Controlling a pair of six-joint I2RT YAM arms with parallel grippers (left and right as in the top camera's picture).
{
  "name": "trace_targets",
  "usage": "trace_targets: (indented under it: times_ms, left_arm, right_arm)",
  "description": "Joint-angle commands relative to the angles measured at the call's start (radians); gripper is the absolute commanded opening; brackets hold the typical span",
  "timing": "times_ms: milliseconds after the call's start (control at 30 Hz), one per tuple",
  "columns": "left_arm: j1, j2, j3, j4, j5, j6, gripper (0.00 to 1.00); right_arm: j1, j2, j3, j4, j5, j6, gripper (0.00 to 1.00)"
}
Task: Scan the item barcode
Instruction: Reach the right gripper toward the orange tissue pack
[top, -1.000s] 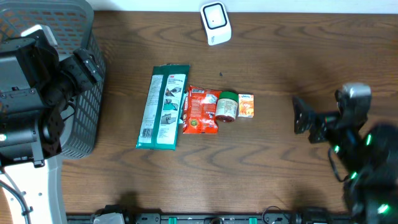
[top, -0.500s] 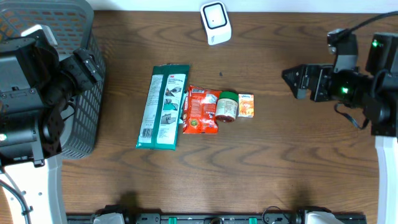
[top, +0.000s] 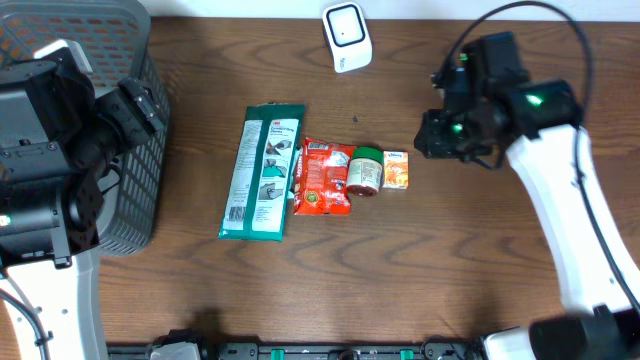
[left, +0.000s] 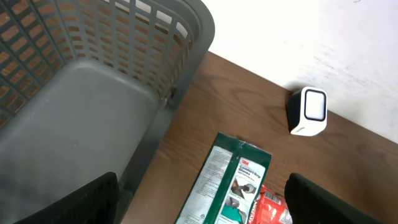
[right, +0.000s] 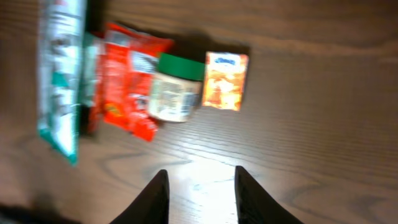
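Four items noted in a row on table (top: 450, 260): pack (top: 262, 172), pouch (top: 322, 178), jar (top: 364, 170), box (top: 396, 169), close-packed, box at right end. Found right gripper (right: 201, 172) just beside box, fingers parted, nothing between. Found left gripper (left: 202, 183) by basket (top: 140, 200), fingers spread wide, empty. Spotted scanner (top: 347, 37) well beyond, at far edge.

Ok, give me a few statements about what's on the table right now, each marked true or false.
1. The orange box is the item nearest the right fingers. True.
2. The green-lidded jar sits in the basket. False: it lies on the table, between the red packet and the orange box.
3. The white scanner stands apart from the row of items. True.
4. The right fingers grip the orange box. False: they hold nothing and are apart from it.
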Motion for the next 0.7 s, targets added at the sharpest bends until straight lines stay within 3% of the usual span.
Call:
trace_targets:
  times_ms: [0,200,467,667]
  left_arm:
    - [0.004,0.002,0.0,-0.002,0.006,0.009,0.85]
    - [0.004,0.002,0.0,-0.002,0.006,0.009,0.85]
    - [0.004,0.002,0.0,-0.002,0.006,0.009,0.85]
    - [0.004,0.002,0.0,-0.002,0.006,0.009,0.85]
  right_arm:
    - [-0.003,0.076,0.014,0.004,0.061,0.029,0.27]
    - [-0.035,0.222,0.015,0.036,0.044,0.015,0.27]
    - [-0.177,0.389,0.014,0.099,-0.292,-0.17,0.27]
    - [-0.224,0.464,0.014,0.122,-0.352,-0.193,0.27]
